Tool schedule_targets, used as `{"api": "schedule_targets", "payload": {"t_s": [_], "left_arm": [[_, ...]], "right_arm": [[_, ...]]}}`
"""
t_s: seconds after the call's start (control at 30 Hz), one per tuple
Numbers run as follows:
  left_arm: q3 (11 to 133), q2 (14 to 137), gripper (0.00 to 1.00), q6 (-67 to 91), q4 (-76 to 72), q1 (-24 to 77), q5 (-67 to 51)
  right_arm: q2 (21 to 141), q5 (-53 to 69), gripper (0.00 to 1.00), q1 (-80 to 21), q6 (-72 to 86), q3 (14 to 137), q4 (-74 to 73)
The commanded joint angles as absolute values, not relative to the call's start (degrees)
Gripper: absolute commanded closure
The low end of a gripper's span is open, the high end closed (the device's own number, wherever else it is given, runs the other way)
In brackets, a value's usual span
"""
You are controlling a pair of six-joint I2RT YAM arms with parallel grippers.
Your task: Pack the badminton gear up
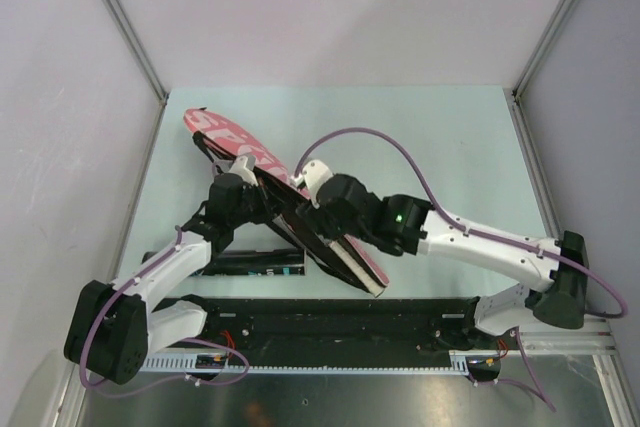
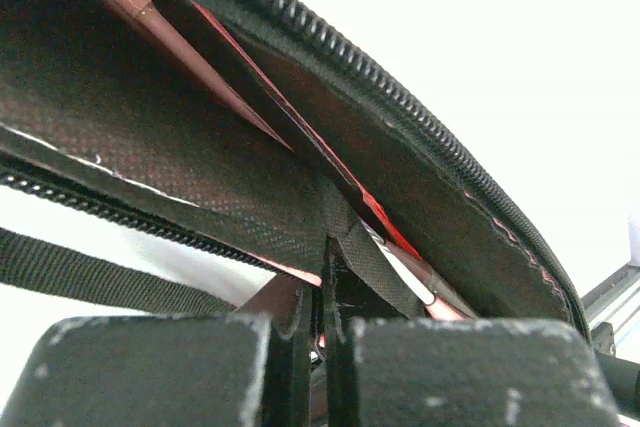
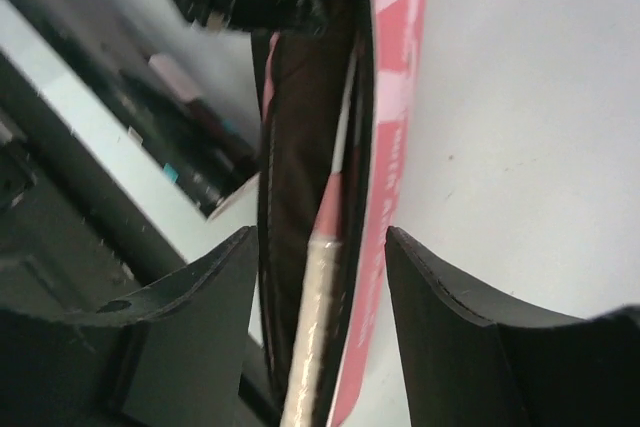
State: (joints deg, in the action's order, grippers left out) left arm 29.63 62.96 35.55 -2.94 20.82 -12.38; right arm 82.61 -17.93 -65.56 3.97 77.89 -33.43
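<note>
The pink racket-shaped bag (image 1: 225, 137) lies diagonally on the table, its head at the far left and its narrow end (image 1: 362, 272) near the front. Its zipper (image 2: 400, 97) is open. My left gripper (image 1: 248, 193) is shut on the bag's black inner flap (image 2: 345, 247) and holds the edge up. My right gripper (image 1: 318, 215) is open and its fingers (image 3: 215, 287) are above the bag's narrow part. A racket's pale handle (image 3: 315, 327) and pink shaft (image 2: 420, 282) lie inside the bag. The long black tube (image 1: 250, 262) lies on the table beside the bag. No shuttlecocks are in view.
A black webbing strap (image 2: 90, 272) of the bag hangs under the flap. The black rail of the arm bases (image 1: 330, 312) runs along the near edge. Grey walls with metal posts (image 1: 125, 22) close in the table on three sides.
</note>
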Motion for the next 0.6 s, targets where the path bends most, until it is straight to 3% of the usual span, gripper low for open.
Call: {"api": "schedule_targets", "payload": {"t_s": [0.0,0.17,0.33,0.57], "left_arm": [[32.3,61.0,1.00,35.2,-6.8,20.1,-11.5],[32.3,59.5,1.00,34.7,-6.8,20.3,-11.6],[32.5,58.5,1.00,34.6,-6.7,20.3,-11.5],[32.3,58.1,1.00,34.2,-6.2,20.3,-11.5]], "right_arm": [[79.7,-18.8,0.43,-68.8,6.7,73.0,-36.0],[77.4,-15.4,0.51,-70.1,7.4,68.1,-34.6],[76.1,-15.0,0.69,-70.5,6.9,66.2,-32.3],[81.2,-16.3,0.62,-68.7,4.8,64.0,-29.9]]}}
